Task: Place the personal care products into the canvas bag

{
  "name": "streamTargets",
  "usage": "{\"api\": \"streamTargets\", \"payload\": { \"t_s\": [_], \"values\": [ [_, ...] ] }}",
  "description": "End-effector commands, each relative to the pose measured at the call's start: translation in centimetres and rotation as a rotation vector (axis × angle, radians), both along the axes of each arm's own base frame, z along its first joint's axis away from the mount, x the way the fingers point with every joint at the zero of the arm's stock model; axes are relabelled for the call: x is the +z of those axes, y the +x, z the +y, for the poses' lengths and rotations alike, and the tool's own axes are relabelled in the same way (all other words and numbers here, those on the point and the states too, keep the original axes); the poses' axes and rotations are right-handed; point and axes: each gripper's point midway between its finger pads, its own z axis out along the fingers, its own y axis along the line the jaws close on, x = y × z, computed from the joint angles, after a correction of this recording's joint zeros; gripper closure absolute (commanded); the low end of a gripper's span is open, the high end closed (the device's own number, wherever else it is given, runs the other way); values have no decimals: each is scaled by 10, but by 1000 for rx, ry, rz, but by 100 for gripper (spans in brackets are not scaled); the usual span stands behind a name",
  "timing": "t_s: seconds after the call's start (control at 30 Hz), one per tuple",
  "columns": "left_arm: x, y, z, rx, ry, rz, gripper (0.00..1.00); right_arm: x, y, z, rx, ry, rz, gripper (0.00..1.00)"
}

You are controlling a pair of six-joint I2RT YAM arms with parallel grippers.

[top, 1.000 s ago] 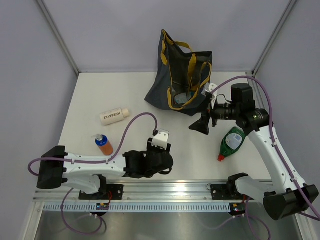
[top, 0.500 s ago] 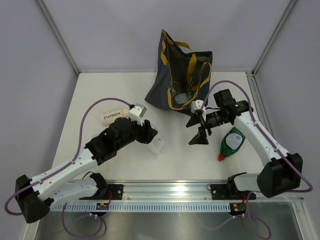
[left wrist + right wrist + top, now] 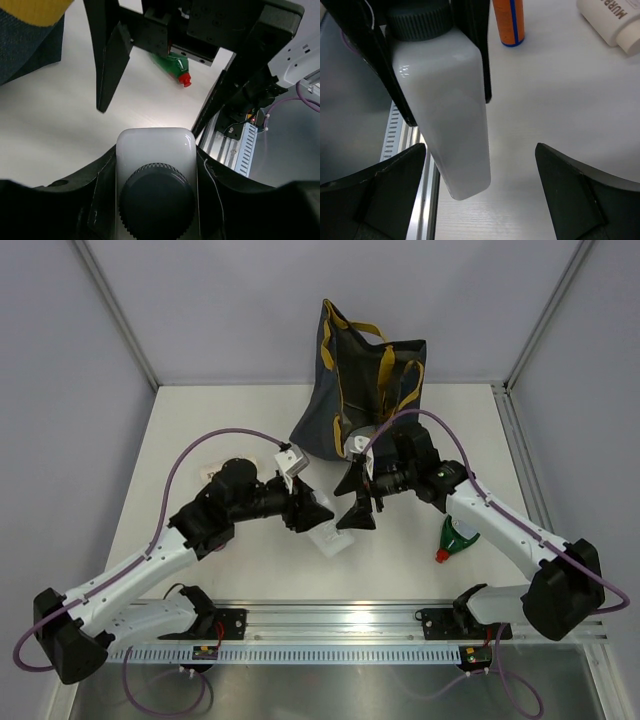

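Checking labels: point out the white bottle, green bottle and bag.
white bottle (image 3: pixel 455 110), right wrist view, middle of its body
green bottle (image 3: pixel 170 62), left wrist view, on its green body
bag (image 3: pixel 322 400), top view, dark fabric side

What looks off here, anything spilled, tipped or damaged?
No spill or damage visible. The green bottle lies on its side at right, red cap toward the near edge. The canvas bag slumps lopsided. The left gripper holds the white bottle.
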Motion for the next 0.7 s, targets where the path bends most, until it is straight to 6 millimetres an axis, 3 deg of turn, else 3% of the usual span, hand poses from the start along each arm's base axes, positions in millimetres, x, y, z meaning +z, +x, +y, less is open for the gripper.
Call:
{"api": "streamTargets", "payload": {
  "t_s": [0.0, 0.13, 0.2, 0.3, 0.33, 0.37, 0.5, 0.57, 0.6, 0.67],
  "values": [
    [103, -4, -16, -104, -260, -232, 100, 22, -17, 16, 118, 80, -3, 1],
    [112, 1, -18, -93, -268, -257, 100, 22, -43, 22, 238, 87, 34, 1],
    [116, 1, -18, -99, -280, -263, 100, 20, -42, 23, 232, 77, 17, 2],
    [127, -1, -16, -107, -317, -277, 100, 19, -40, 25, 225, 67, 20, 13],
    [128, -2, -16, -109, -324, -277, 100, 20, -42, 25, 233, 66, 32, 19],
    [128, -2, -16, -109, -325, -274, 100, 21, -43, 25, 244, 69, 40, 36],
    [130, -3, -13, -101, -339, -283, 100, 29, -44, 25, 262, 62, 47, 77],
    [130, -3, -11, -95, -345, -277, 100, 30, -43, 25, 254, 57, 37, 88],
    [130, -2, -10, -89, -345, -276, 95, 33, -43, 24, 252, 58, 27, 95],
    [133, 0, -5, -54, -349, -287, 68, 37, -43, 23, 251, 62, 11, 100]
  ]
}}
